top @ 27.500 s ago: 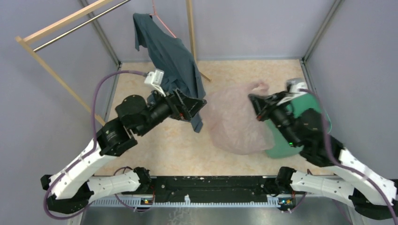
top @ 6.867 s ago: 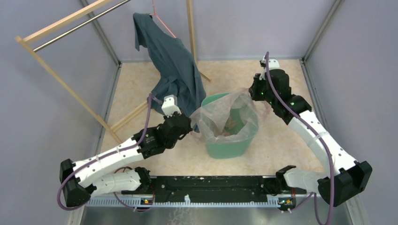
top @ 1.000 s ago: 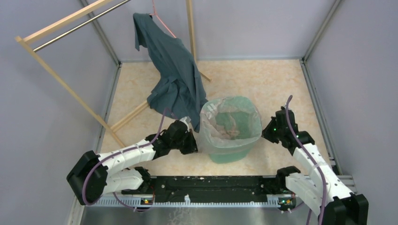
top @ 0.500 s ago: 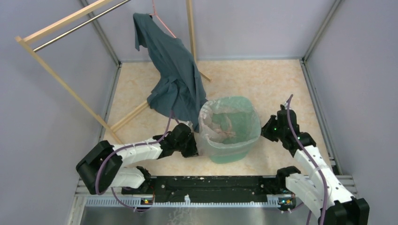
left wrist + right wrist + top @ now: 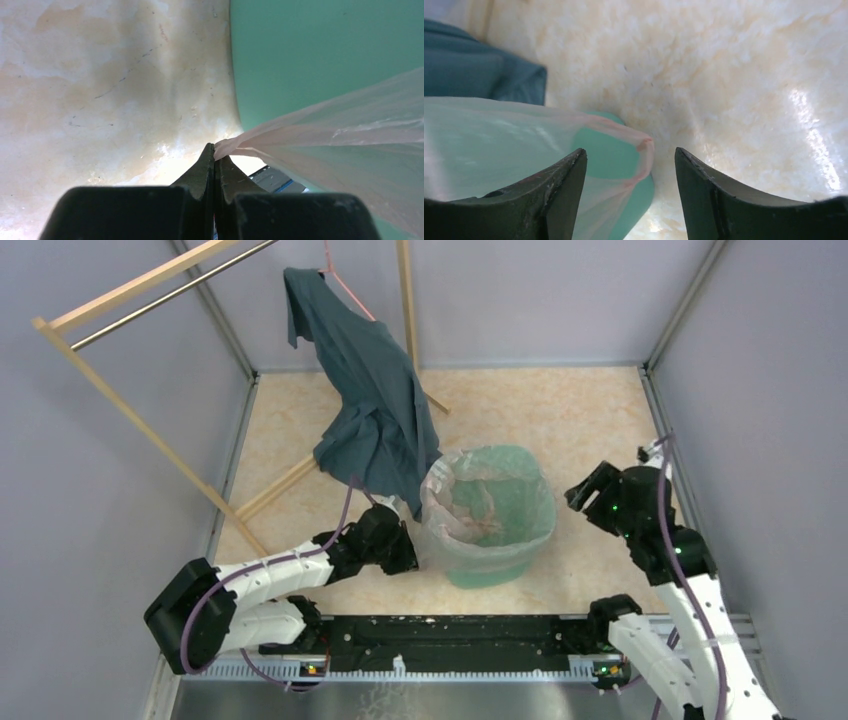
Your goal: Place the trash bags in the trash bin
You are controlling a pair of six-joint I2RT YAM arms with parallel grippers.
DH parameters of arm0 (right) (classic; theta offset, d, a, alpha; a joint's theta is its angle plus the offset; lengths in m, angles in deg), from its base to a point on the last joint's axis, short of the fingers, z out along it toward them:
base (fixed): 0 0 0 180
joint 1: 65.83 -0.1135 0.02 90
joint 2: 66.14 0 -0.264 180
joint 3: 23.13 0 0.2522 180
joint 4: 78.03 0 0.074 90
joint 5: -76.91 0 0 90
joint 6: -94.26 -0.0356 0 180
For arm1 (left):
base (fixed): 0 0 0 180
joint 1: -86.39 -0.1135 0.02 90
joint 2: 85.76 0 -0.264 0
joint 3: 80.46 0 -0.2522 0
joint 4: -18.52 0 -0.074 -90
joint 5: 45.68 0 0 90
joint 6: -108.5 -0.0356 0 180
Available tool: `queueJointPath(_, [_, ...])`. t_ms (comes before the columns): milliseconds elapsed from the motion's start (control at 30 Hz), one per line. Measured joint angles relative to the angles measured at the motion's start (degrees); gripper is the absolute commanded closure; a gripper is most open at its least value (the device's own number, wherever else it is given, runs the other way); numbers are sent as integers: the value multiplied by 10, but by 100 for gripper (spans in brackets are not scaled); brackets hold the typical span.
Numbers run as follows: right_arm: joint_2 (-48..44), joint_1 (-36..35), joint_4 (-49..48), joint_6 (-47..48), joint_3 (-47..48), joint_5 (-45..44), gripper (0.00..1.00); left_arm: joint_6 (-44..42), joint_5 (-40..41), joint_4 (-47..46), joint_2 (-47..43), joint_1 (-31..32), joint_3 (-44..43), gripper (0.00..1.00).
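The teal-green trash bin (image 5: pixel 500 565) stands upright on the floor in the middle. The pale pink trash bag (image 5: pixel 480 510) lines it, its film folded over the rim and hanging down the outside. My left gripper (image 5: pixel 408 548) is low beside the bin's left wall, shut on a pinched edge of the trash bag (image 5: pixel 320 135), which stretches taut from the jaw tips (image 5: pixel 215 150) across the bin wall (image 5: pixel 320 50). My right gripper (image 5: pixel 585 487) is open, raised to the right of the bin; a corner of the bag (image 5: pixel 644 147) hangs free over the bin (image 5: pixel 611 157) ahead of its jaws (image 5: pixel 630 154).
A dark blue-grey shirt (image 5: pixel 375 410) hangs from a wooden rack (image 5: pixel 140 285) at the back left, its hem close to the bin's left rim. Its edge shows in the right wrist view (image 5: pixel 474 75). Grey walls enclose the marbled floor (image 5: pixel 560 410).
My right gripper opened, let go of the bag's right edge, and lifted up and to the right, away from the bin. The left gripper stayed shut on the bag beside the bin.
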Motion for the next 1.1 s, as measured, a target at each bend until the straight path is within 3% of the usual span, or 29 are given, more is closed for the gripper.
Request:
queueJointPath(200, [-17,0,45,66,150,-31,17,0,2,2,0,0,4,96])
queueJointPath(367, [45,-7,28,179,261,134,18,0,5,3,-1,0,4,96])
queueJointPath(467, [113,-74,8,212,297,171,17,0,6,3,-2,0,4,97])
queueJointPath(533, [155,-163,4,229,303,166,19,0,7,3,-2,0,4,97])
queueJointPath(633, [220,-275,12,245,305,138,33,1,9,3,-2,0,4,98])
queueJointPath(767, [286,-318,14,252,305,93,52,3,9,3,-4,0,6,99])
queueJointPath(1100, [361,-312,-92,229,301,-99,53,7,11,3,-9,1,9,100])
